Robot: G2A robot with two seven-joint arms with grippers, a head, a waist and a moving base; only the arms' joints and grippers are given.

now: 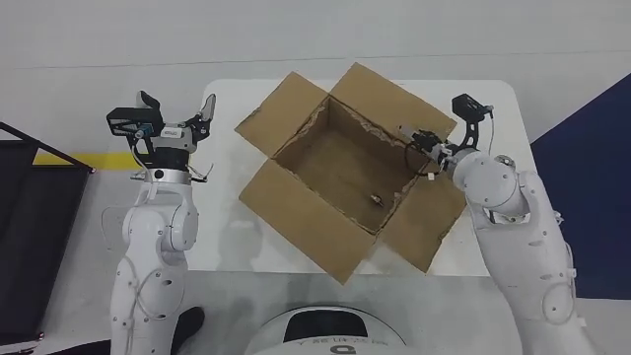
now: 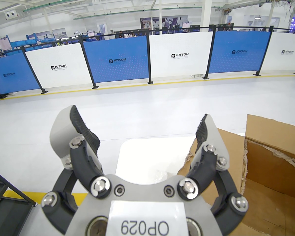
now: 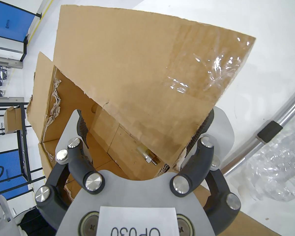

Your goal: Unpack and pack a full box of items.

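The left tool, spread wide, sits at the worktop edge clear of the box; the right tool, also wide, faces a flap edge.

Box at frame centre, top open; clear drop in from above. 4 flaps splay outward, blocking low side approach. Inside: small item by lower-right wall, room elsewhere on floor. Right gripper crowds right rim. Table strip lower left gives passage; left gripper well apart, far left.
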